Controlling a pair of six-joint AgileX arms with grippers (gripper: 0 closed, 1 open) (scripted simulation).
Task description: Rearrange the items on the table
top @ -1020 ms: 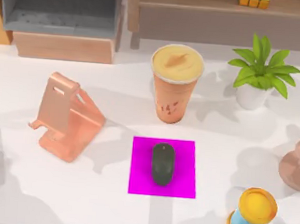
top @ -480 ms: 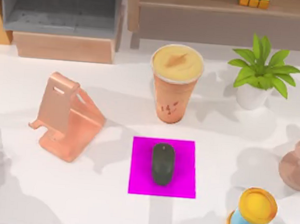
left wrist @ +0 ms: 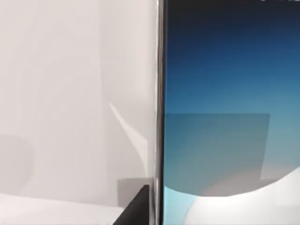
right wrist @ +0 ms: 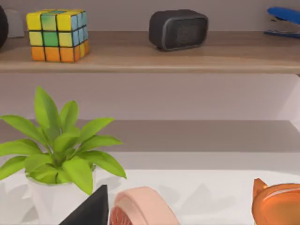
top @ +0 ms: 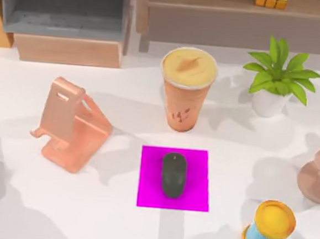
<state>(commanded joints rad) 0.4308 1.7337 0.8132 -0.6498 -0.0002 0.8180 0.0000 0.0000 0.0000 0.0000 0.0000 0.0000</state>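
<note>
White table [top: 43, 199] carries a mouse [top: 173, 174] centred on a pink mat [top: 198, 197], cup [top: 187, 88] behind; phone [left wrist: 225, 117] close before left wrist camera (gripper state: cannot tell).

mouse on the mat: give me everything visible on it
The computer mouse is a dark grey oval with a smooth matte shell and a faint mark near its far end. It lies flat, long axis running front to back, near the centre of the square magenta mat, just in front of the orange drink cup. Nothing else touches it.
</note>
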